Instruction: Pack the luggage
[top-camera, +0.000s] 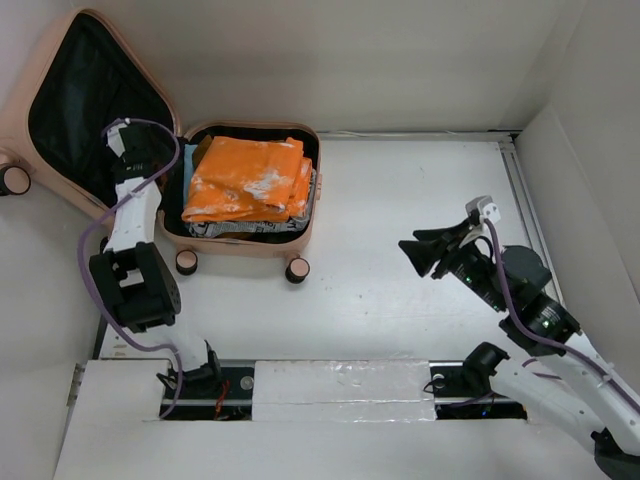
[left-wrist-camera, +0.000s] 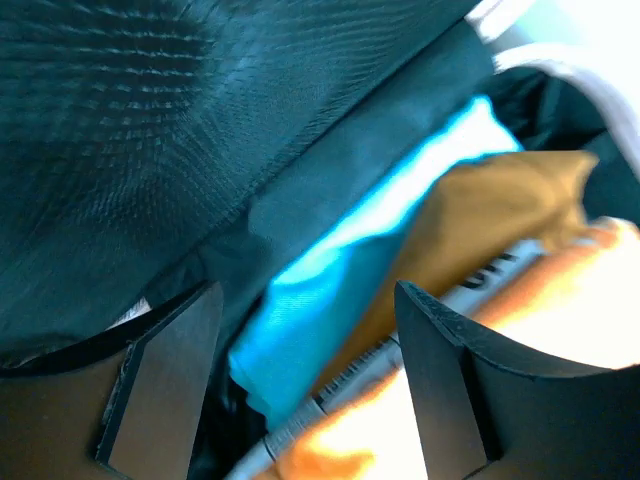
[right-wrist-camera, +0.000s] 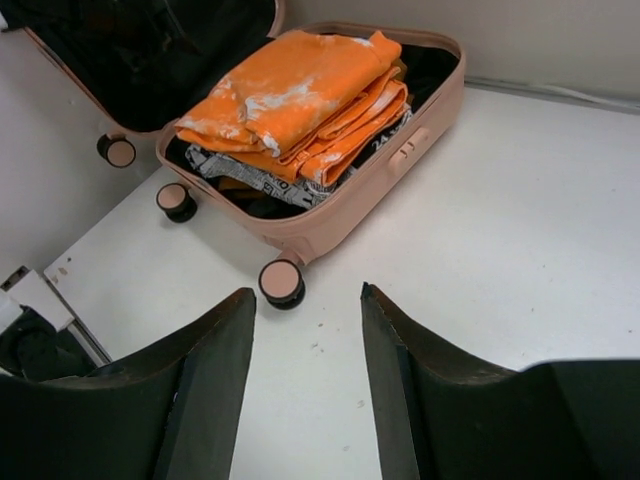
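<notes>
The pale peach-pink suitcase (top-camera: 300, 226) lies open at the table's far left, its black-lined lid (top-camera: 85, 95) propped up to the left. In its tub lies a folded orange-and-white garment (top-camera: 250, 180) on black-and-white printed clothing, with a light blue cloth (left-wrist-camera: 330, 300) at the hinge side. My left gripper (top-camera: 128, 135) is open and empty at the hinge, between lid and tub. In its wrist view the black lid lining (left-wrist-camera: 150, 130) fills the upper left. My right gripper (top-camera: 425, 250) is open and empty over bare table, right of the suitcase (right-wrist-camera: 340, 215).
White walls close in the table at the back and right, with a raised edge (top-camera: 520, 190) along the right. Caster wheels (top-camera: 297, 270) stick out from the suitcase's near side. A white panel (top-camera: 345, 390) covers the near edge between the arm bases.
</notes>
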